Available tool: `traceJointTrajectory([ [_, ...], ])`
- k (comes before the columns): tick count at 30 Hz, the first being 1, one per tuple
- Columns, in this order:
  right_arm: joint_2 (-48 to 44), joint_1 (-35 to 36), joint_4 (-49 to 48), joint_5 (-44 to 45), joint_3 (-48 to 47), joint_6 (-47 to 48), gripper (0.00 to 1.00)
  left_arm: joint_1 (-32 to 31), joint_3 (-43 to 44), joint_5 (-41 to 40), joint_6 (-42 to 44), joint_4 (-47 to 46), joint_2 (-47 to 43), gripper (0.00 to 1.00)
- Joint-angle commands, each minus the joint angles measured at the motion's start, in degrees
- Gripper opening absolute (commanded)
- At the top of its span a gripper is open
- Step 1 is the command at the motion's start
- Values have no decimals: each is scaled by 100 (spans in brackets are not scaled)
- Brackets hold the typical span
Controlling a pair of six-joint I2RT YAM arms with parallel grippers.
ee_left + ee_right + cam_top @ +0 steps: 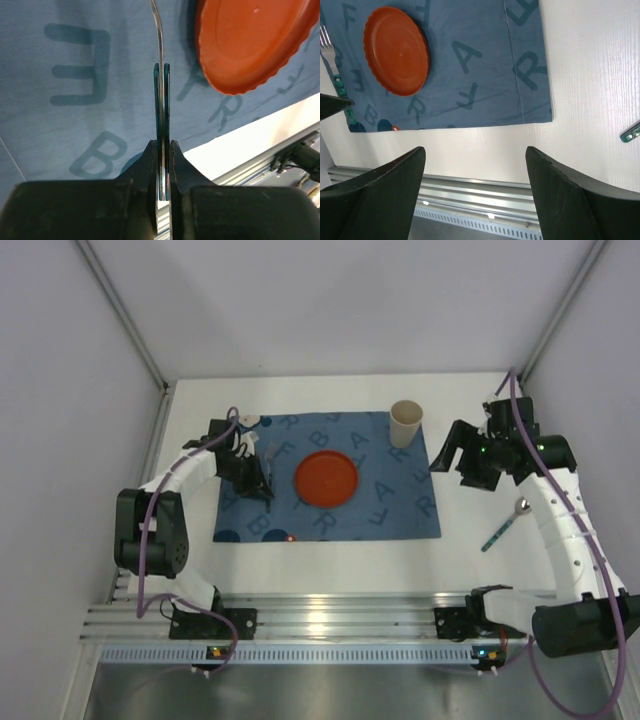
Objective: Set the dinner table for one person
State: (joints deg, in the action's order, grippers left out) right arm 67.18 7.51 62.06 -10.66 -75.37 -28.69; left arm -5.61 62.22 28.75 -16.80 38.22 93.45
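Fork placement proceeding, judging by layout: left hand [161,150] clenching teal-handled fork [160,100] over placemat [400,510], left of orange plate [327,479]. Next move likely needing: lowering, releasing parallel to plate. right hand [475,155] hanging open, empty, at frame right; spoon [505,525] lying on worktop [470,550] nearby.

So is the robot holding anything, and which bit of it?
The left gripper pinches a fork by its green handle. The right gripper is open, holding nothing.

We see the dinner table [470,560] as a flat, level white rectangle, its long sides running from 9 to 3 o'clock in the top view. Its ribbed aluminium rail [320,625] lies along the 6 o'clock edge. Up close from the right wrist, the white surface shows a faint grain
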Motion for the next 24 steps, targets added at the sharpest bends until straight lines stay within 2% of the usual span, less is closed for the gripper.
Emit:
traceJointTrajectory([
  [1, -73, 93, -177, -42, -4, 65, 81, 33, 238, -203, 229, 81, 121, 0],
  [12, -91, 102, -186, 28, 102, 83, 81, 33, 247, -599, 194, 151, 463, 0],
  [20, -82, 93, -194, 72, 137, 109, 81, 51, 344, -959, 133, 247, 657, 23],
  [24, -64, 102, -194, 90, 128, 118, 81, 68, 353, -1038, 133, 274, 675, 27],
])
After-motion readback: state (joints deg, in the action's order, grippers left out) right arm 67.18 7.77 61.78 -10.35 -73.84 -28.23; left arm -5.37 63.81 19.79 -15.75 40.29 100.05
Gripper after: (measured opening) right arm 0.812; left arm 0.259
